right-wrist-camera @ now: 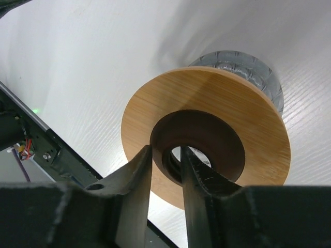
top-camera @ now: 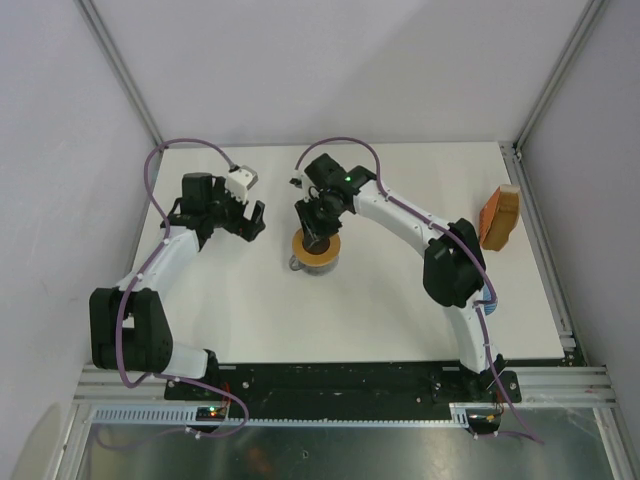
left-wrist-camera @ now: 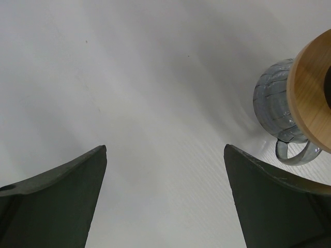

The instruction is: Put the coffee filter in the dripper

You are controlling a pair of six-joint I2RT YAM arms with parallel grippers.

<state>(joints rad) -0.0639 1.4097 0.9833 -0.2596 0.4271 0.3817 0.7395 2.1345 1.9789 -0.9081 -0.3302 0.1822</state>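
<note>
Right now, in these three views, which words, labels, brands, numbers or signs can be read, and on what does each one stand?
No text can be read in any view.
The wooden disc, the glass jug and the coffee filter show no print.
If the rail at the near edge bears any marks, they are too small to read.

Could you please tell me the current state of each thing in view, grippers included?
left gripper: open, holding nothing.
right gripper: jaws slightly apart astride the rim of the disc's hole; grip unclear.
wooden disc: lying flat on top of the glass jug.
glass jug: upright, capped by the disc.
coffee filter: at the table's right edge, away from both grippers.
</note>
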